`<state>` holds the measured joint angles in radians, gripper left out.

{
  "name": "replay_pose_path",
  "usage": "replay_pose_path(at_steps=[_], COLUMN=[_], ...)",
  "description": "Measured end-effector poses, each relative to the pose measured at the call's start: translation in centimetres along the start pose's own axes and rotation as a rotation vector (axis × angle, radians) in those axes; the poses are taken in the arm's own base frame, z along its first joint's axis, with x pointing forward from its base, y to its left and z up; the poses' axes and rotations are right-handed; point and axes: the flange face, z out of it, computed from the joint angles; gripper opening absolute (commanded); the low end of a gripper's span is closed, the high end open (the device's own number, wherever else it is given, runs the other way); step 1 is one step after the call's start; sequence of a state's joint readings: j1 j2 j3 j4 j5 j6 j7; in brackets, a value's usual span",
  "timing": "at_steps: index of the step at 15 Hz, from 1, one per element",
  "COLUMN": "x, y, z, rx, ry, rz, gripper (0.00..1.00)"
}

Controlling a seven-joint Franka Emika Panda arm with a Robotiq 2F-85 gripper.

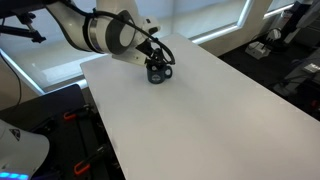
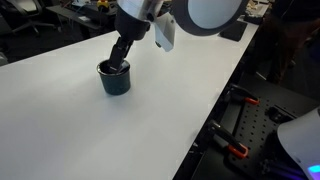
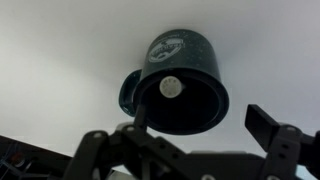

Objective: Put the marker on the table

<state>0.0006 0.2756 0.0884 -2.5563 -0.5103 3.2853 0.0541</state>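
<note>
A dark round mug (image 3: 185, 55) stands on the white table (image 3: 60, 50). The marker (image 3: 172, 87) stands inside it, seen end-on as a small light round tip. My gripper (image 3: 200, 125) is open just above the mug's mouth, with one finger by the rim near the handle and the other out beside the mug. It holds nothing. In both exterior views the gripper (image 1: 152, 62) (image 2: 122, 55) hangs over the mug (image 1: 160, 74) (image 2: 114, 80) near the table's far end, and the marker is hidden there.
The white table (image 1: 200, 110) (image 2: 120, 130) stretches wide around the mug. Black frames and equipment stand beyond its edges (image 2: 245, 130), and windows and office clutter lie behind (image 1: 290, 40).
</note>
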Motion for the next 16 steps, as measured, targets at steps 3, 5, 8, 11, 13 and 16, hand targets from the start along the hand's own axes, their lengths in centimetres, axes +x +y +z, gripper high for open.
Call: replay_pose_path(at_steps=[3,5,8,11,13,16], x=[-0.03,0.10,0.13,0.14,0.19,0.21], y=[-0.07,-0.03,0.16,0.40,0.36,0.25], z=[0.06,0.10,0.15,0.25,0.27,0.28], rx=[0.001,-0.001,-0.004,-0.005,-0.003,0.008], ry=[-0.003,-0.006,-0.007,-0.007,-0.006,-0.002], rz=[-0.003,-0.018,-0.003,0.036,0.052,0.064], gripper=[1.00,1.00,1.00,1.00,1.00,1.00])
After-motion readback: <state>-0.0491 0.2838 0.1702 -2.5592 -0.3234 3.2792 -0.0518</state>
